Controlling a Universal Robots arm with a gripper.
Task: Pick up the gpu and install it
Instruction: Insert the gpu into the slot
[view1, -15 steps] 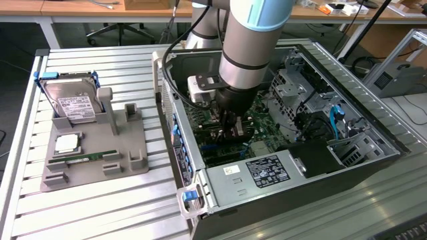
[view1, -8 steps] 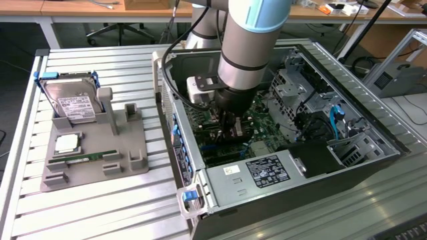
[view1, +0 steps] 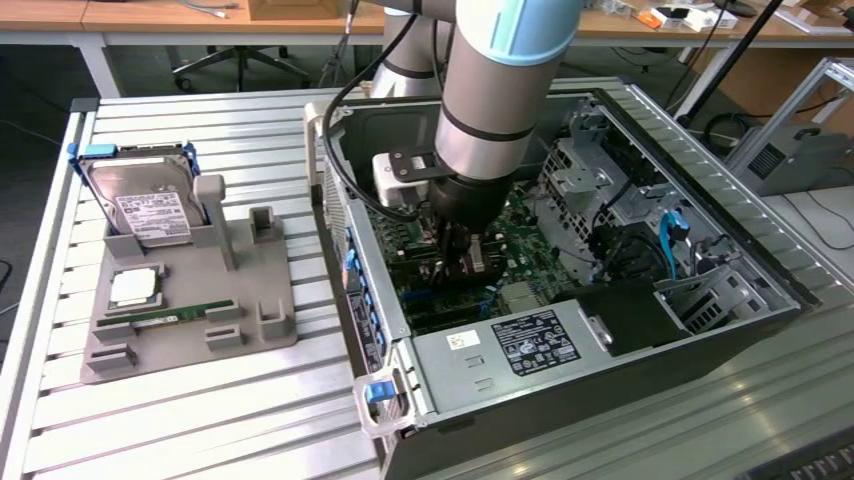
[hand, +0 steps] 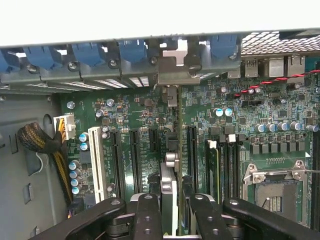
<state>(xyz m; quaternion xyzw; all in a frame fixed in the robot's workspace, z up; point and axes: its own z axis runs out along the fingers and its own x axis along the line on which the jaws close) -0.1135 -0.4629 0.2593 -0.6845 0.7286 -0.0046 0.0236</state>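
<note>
We've got the gpu (hand: 170, 192) edge-on in the hand (hand: 170, 212), clenched on it, over the mobo (hand: 240, 107) slots w/ seating undone.

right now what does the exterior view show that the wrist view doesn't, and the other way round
Exterior view: the grey fixture tray beside the case, with the hard drive and memory stick, and the power supply. Wrist view: the white expansion slot and empty CPU socket. Both: the gripper inside the open case over the motherboard, holding the gpu edge-on above the slots.
</note>
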